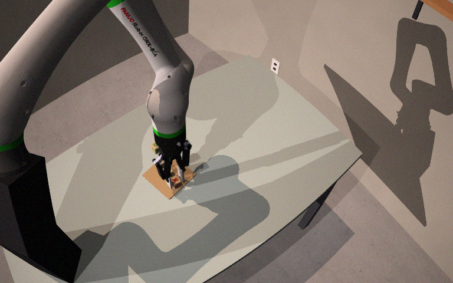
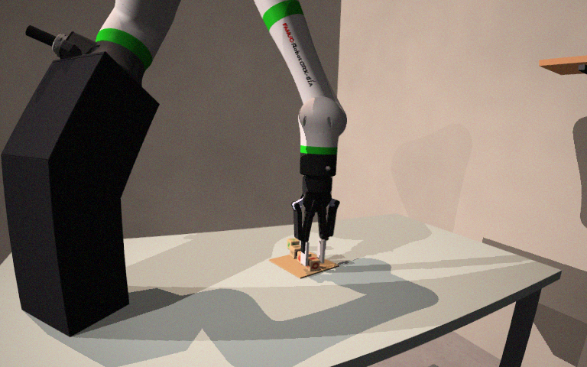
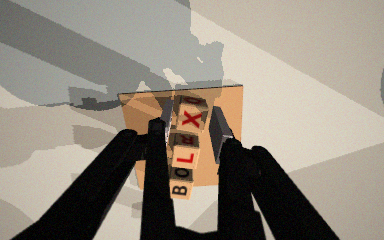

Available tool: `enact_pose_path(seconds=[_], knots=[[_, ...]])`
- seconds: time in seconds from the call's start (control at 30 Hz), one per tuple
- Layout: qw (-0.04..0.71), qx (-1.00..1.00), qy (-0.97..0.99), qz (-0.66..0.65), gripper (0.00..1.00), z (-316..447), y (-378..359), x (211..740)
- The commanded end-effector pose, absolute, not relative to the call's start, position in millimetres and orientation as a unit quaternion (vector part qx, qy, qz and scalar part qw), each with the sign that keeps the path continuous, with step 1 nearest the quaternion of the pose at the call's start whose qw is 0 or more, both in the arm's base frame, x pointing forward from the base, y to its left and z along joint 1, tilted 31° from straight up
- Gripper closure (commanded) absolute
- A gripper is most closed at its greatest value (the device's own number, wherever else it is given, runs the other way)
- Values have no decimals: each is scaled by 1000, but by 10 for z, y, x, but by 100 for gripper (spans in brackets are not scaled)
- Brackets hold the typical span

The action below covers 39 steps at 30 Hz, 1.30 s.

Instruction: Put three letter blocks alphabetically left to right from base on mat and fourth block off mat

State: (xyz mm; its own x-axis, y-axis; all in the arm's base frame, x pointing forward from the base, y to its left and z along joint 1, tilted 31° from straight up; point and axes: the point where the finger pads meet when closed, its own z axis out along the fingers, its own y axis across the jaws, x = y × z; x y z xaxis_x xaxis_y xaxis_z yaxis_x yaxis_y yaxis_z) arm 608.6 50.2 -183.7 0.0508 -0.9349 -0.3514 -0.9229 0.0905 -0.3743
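While standing upright over the tan mat [image 1: 156, 178], the FANUC arm [image 2: 322, 121] is holding its black gripper [image 2: 313, 259] low around a row of small wooden letter blocks. The jaws are standing partly open and are gripping nothing.

From the wrist camera, the two fingers are flanking the block with the red X [image 3: 192, 119]. The right pad [image 3: 220, 129] is sitting clear of it, with a strip of mat showing between them. The left pad [image 3: 166, 114] is lying just beside the block, and whether it is touching cannot be told.

That block is lying on the mat at the far end of a straight line of blocks running back toward the camera. A red L [image 3: 184, 160] and a black B [image 3: 180, 189] are showing on faces nearer the wrist. Other dark letters are appearing between them, too blurred to read with certainty. How many blocks are making up the line cannot be told from here.

Seen from above, a fourth block [image 1: 154, 147] with a green mark is sitting off the mat, near its edge on the side of the arm. The mat is lying flat on the pale table [image 1: 267, 150], and long shadows of the arm are falling across both. A tall black pedestal [image 2: 64, 173] is carrying the arm at the table's end.
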Motion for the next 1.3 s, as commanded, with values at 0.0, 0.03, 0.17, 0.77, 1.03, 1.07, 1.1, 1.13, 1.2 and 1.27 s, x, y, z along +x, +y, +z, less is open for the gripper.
enact_pose_path(seconds=[0.0,0.03,0.17,0.77,1.03,1.07,1.1,1.13,1.2,1.27], knots=[[266,-674,689,-11,72,-1675,436,6015],[266,-674,689,-11,72,-1628,418,5994],[266,-674,689,-11,72,-1439,342,5910],[266,-674,689,-11,0,-1195,244,5802],[266,-674,689,-11,0,-1195,244,5802],[266,-674,689,-11,0,-1195,244,5802],[266,-674,689,-11,0,-1195,244,5802],[266,-674,689,-11,0,-1195,244,5802],[266,-674,689,-11,0,-1195,244,5802],[266,-674,689,-11,0,-1195,244,5802]])
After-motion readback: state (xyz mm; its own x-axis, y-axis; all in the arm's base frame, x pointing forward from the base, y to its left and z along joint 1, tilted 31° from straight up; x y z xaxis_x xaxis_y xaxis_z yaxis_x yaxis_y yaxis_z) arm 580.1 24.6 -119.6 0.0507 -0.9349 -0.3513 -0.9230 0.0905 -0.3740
